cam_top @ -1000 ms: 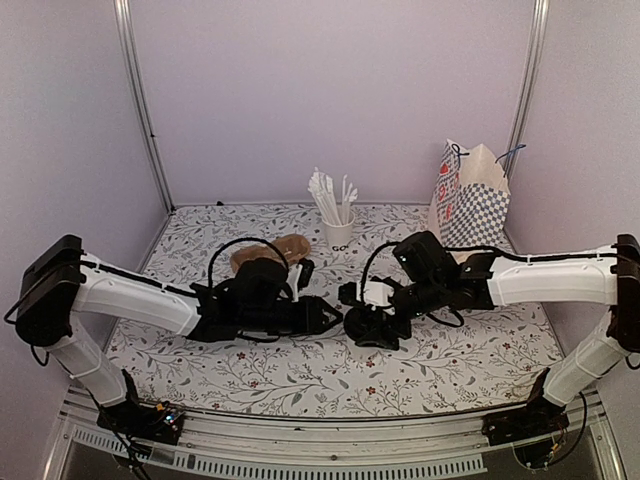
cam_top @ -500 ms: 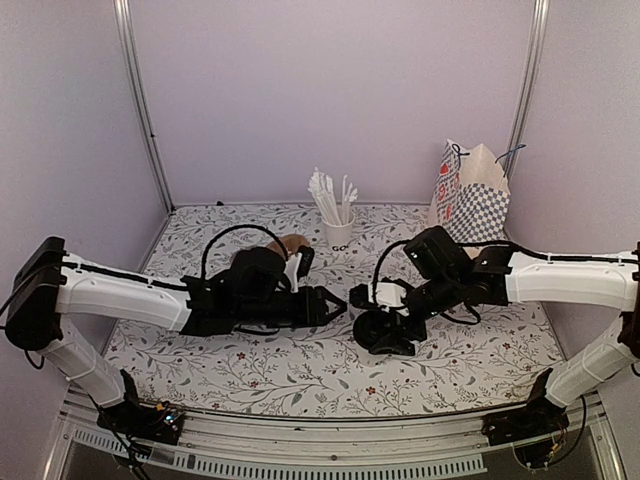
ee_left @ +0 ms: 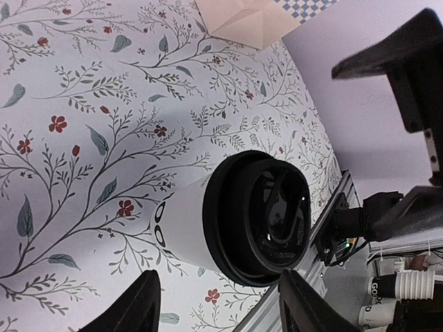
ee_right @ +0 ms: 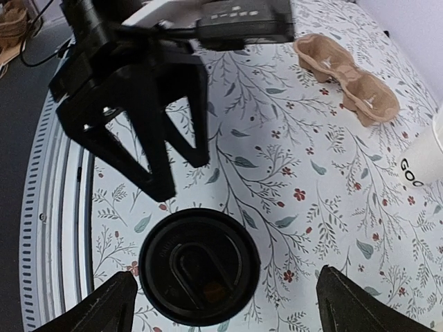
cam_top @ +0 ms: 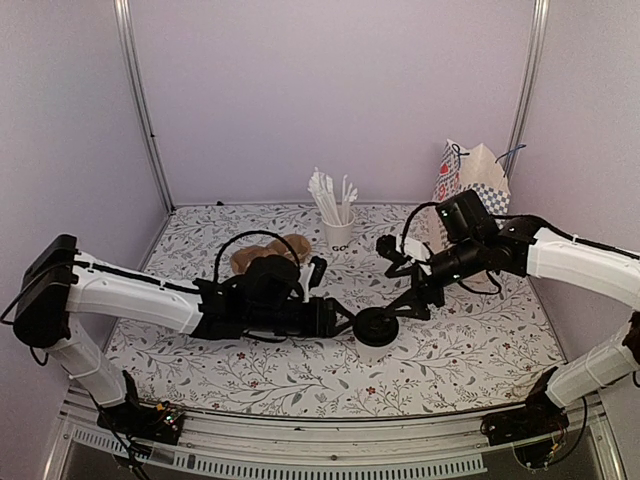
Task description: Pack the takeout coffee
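Dark letters "GOO" on the side of the white straw cup (ee_right: pixel 426 155)

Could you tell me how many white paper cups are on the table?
2: the black-lidded coffee cup at front centre, and the straw-filled cup at the back; others could be hidden.

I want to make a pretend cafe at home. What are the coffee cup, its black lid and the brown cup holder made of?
The coffee cup looks like white paper: a matte side with dark printed letters. Its lid seems to be plastic: smooth, slightly shiny, with moulded ridges. The brown cup carrier is probably pressed paper pulp: dull and rough-looking, with soft rounded hollows.
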